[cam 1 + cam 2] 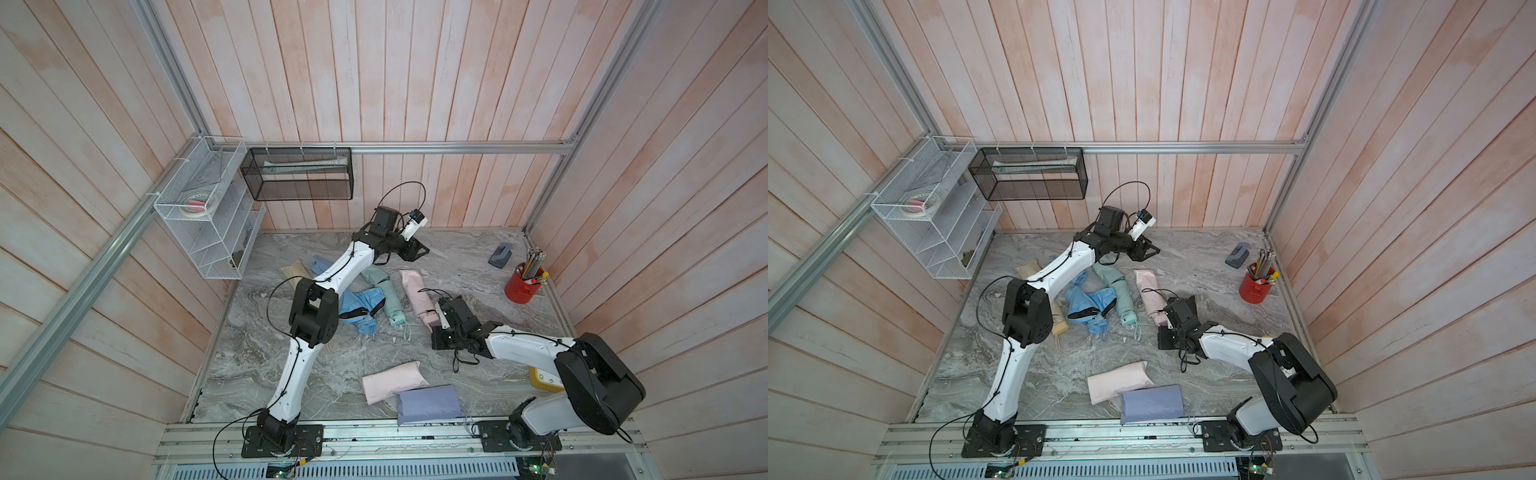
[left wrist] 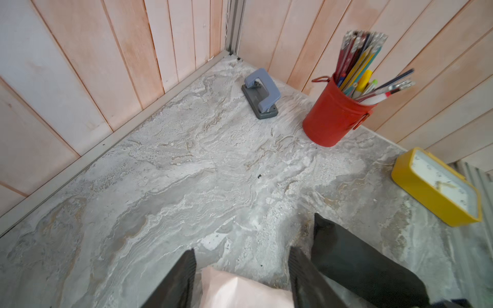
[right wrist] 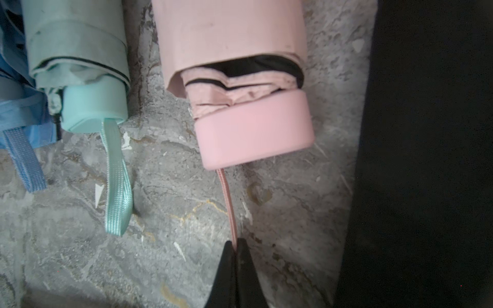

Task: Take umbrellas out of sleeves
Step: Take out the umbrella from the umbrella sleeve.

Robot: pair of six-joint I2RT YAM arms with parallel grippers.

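Right gripper (image 3: 236,245) is clamped on the wrist cord (image 3: 226,202) of the pink umbrella (image 3: 253,128), which lies mostly inside its pink sleeve (image 3: 226,34). Left gripper (image 2: 242,250) is released, jaws raised clear of the sleeve's far end. Step in hand: extraction. Next, probably: pin the sleeve, pull the cord.

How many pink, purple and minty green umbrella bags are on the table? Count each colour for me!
Pink bags: 2
Purple bags: 1
Mint green bags: 1
Total: 4
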